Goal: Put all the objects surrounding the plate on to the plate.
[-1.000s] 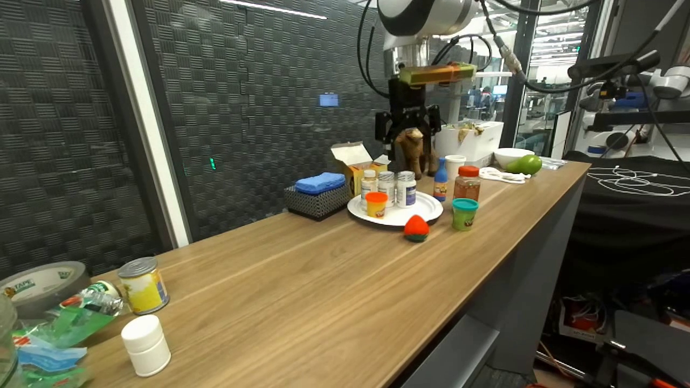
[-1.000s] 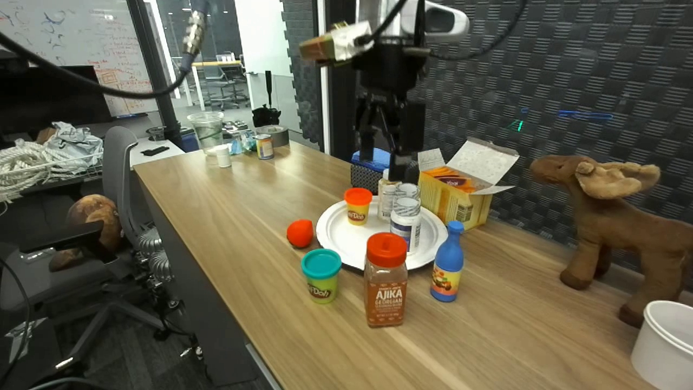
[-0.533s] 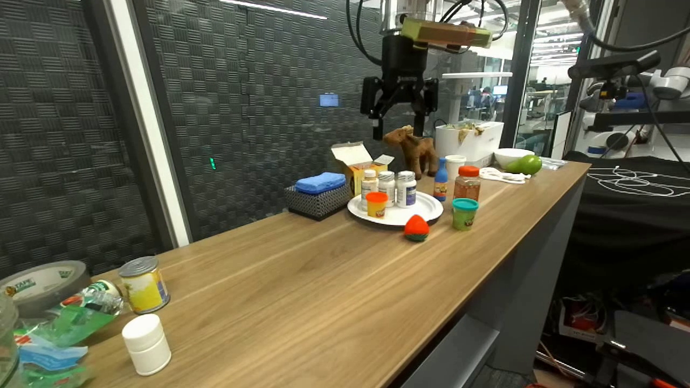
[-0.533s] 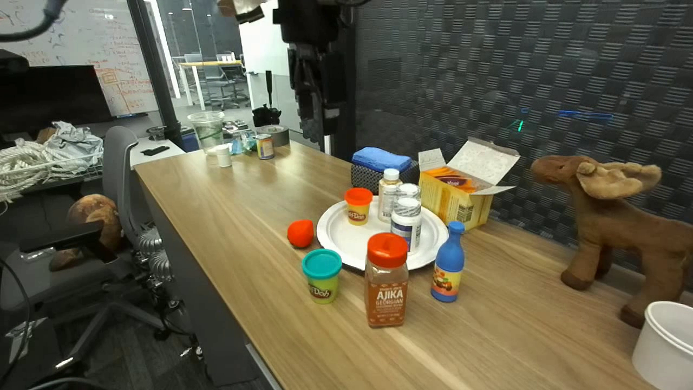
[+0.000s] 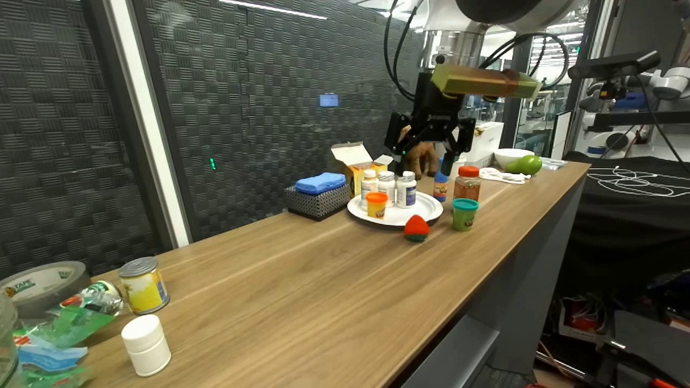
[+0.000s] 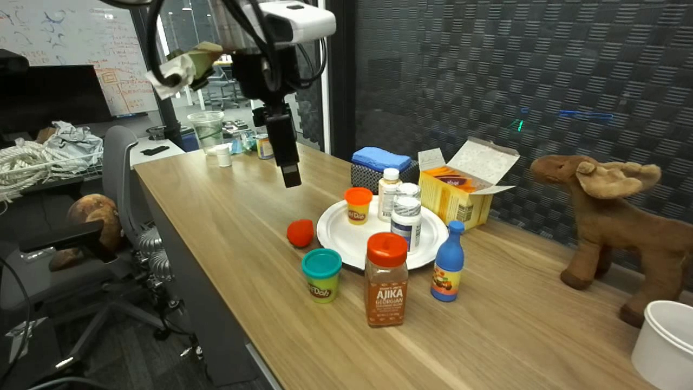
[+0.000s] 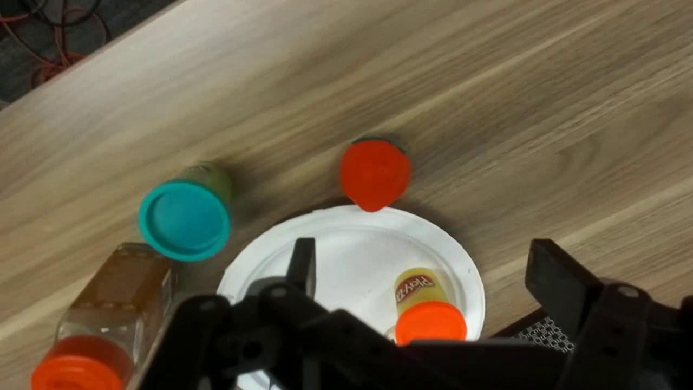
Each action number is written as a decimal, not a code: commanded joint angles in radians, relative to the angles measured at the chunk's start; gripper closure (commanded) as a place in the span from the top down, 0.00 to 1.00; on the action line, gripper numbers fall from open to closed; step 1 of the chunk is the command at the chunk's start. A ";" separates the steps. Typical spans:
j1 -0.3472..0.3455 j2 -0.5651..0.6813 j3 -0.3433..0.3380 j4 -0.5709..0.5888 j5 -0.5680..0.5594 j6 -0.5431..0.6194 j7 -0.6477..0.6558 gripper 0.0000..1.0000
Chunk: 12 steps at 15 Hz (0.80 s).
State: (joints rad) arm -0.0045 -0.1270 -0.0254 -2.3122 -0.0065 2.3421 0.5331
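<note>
In an exterior view we find the gripper (image 5: 423, 169) raised above the surface (image 5: 302, 291), spread wide and holding nothing. In an exterior view we record the red strawberry (image 6: 300, 234), green tub (image 6: 322, 287), spice jar (image 6: 386, 297) and blue bottle (image 6: 449, 262) beside the plate (image 6: 340, 238), not on it. In the wrist view the red strawberry sits just beside the plate's rim; we judge an approach in hand, the next move calling for centring over it before closing.

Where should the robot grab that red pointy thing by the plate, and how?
Probably round its fat middle, with the claw coming straight down. The red pointy thing sits roughly tip-up and narrows toward that tip, so pinching there might slip. The plate is right beside it, so I'd squeeze the sides that don't face the plate.
</note>
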 commanded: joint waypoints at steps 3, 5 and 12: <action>-0.020 -0.031 0.020 -0.060 0.041 0.039 0.007 1.00; -0.020 -0.041 0.023 -0.068 0.043 0.040 0.012 1.00; -0.020 -0.044 0.023 -0.070 0.043 0.041 0.016 1.00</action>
State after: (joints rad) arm -0.0049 -0.1714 -0.0216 -2.3841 0.0313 2.3854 0.5535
